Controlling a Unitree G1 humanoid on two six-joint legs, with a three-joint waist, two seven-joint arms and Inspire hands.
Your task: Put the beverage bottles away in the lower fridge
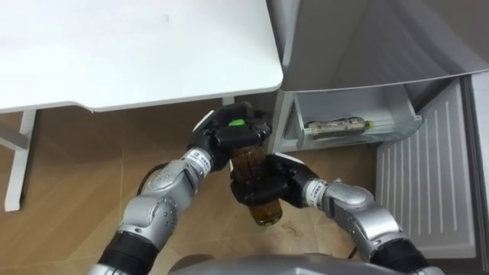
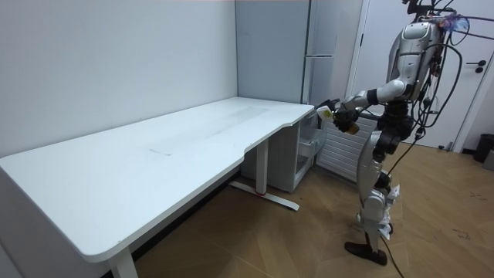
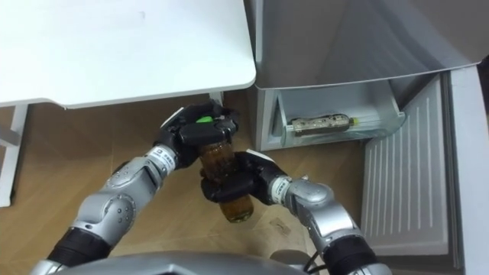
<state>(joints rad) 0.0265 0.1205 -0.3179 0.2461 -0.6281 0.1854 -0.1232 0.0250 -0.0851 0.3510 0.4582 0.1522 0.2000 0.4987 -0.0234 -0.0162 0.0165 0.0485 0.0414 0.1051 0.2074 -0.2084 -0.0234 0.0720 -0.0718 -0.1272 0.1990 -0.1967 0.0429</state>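
Observation:
A bottle of amber drink (image 1: 256, 187) with a green cap is held between both hands, cap pointing away from me, above the wooden floor. My left hand (image 1: 229, 130) is curled round its cap end; my right hand (image 1: 263, 183) is curled round its body. The same bottle (image 3: 229, 179) shows between the left hand (image 3: 200, 130) and the right hand (image 3: 237, 183). The lower fridge drawer (image 1: 344, 103) stands open just to the right, with another bottle (image 1: 336, 126) lying on its side inside. In the room view I stand before the fridge with the bottle (image 2: 340, 116) held out.
The white desk (image 1: 130, 53) lies to my left, its corner close to the fridge. The open fridge door (image 1: 428, 183) with white ribbed lining hangs at the right. Wooden floor lies below the hands.

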